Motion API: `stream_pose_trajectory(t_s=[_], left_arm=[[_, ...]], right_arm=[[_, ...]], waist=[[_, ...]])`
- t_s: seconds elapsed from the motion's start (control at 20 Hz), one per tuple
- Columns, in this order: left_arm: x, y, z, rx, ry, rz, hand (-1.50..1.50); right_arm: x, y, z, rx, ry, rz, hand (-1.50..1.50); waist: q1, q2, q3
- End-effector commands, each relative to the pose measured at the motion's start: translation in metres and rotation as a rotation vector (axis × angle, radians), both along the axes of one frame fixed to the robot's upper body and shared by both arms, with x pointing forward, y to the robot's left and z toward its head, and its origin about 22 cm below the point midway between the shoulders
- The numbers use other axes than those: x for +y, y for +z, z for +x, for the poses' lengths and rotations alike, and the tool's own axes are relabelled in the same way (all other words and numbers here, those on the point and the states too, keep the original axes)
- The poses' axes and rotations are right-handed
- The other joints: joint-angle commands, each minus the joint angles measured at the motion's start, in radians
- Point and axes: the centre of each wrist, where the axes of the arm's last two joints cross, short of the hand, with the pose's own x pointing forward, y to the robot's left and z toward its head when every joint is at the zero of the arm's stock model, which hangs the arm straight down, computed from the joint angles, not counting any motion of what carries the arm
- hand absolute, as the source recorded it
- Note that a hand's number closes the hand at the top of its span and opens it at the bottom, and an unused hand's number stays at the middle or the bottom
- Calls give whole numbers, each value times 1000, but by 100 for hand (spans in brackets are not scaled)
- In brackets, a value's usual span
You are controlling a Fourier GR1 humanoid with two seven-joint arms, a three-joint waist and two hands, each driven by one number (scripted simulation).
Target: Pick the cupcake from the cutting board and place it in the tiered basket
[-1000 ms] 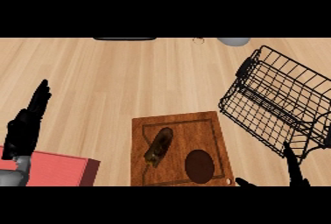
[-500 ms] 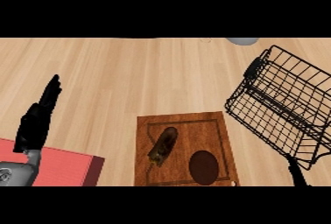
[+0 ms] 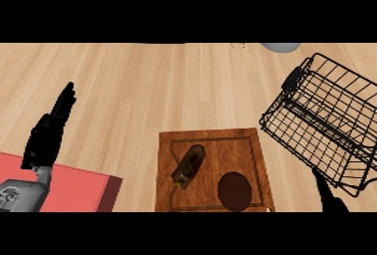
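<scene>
A brown wooden cutting board [image 3: 247, 149] lies at the lower middle of the counter. On it sit a dark brown round cupcake [image 3: 234, 191] near the board's front and an elongated dark aubergine-like vegetable [image 3: 188, 164] to its left. The black wire tiered basket [image 3: 331, 119] stands at the right, tilted in this view. My left hand [image 3: 50, 130] is at the left, fingers straight and pointing up, well away from the board. Only a dark tip of my right hand [image 3: 329, 196] shows at the lower right, below the basket.
A red block [image 3: 74, 189] lies at the lower left under my left forearm. A grey round object [image 3: 280, 47] sits at the counter's far edge, above the basket.
The view has shifted a little, so the basket and board sit slightly further right and lower. My left hand has moved right and up. My right hand shows less than one second ago.
</scene>
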Motion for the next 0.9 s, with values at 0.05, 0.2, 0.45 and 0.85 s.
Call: stream_pose_trajectory(t_s=[0.05, 0.2, 0.45, 0.85], left_arm=[[-4, -3, 4, 12, 7, -15, 0], [1, -7, 0, 16, 22, -6, 0], [-4, -5, 2, 4, 13, -12, 0], [2, -3, -3, 16, 12, -21, 0]], right_arm=[[21, 7, 14, 152, -96, 5, -150], [35, 0, 12, 167, -74, 0, -150], [49, -9, 12, 182, -37, -80, -150], [64, -15, 24, 198, -61, -166, -150]], waist=[[-8, 0, 2], [-7, -2, 2], [-10, -1, 1], [-9, -5, 3]])
